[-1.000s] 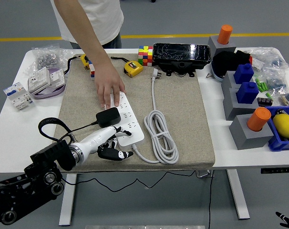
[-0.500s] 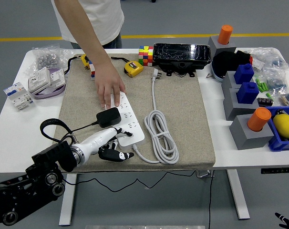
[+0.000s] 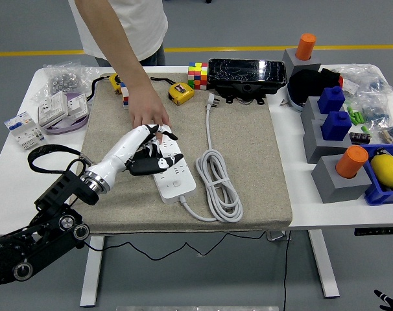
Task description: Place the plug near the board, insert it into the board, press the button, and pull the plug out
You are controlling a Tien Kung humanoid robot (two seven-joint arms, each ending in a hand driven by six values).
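A white power strip (image 3: 176, 181) lies on the beige mat (image 3: 248, 162), its white cord (image 3: 219, 184) coiled to the right. A black plug adapter (image 3: 143, 167) sits on the strip's middle, partly hidden under my left hand (image 3: 154, 144). That hand lies across the strip's far half, over the plug and close to the person's hand (image 3: 146, 113), which presses down on the strip's far end. Whether my left hand grips the plug is hidden. Only a black tip of my right arm (image 3: 384, 298) shows at the bottom right corner.
A yellow tape measure (image 3: 181, 94), a colour cube (image 3: 198, 74) and a black box (image 3: 247, 76) stand along the mat's far edge. Grey and blue blocks (image 3: 336, 129) with orange cylinders fill the right side. Switch parts (image 3: 54, 109) lie at the far left.
My left hand has risen from the mat near the strip's front end and moved away from me onto the strip, over the black plug. The person's hand has stayed put.
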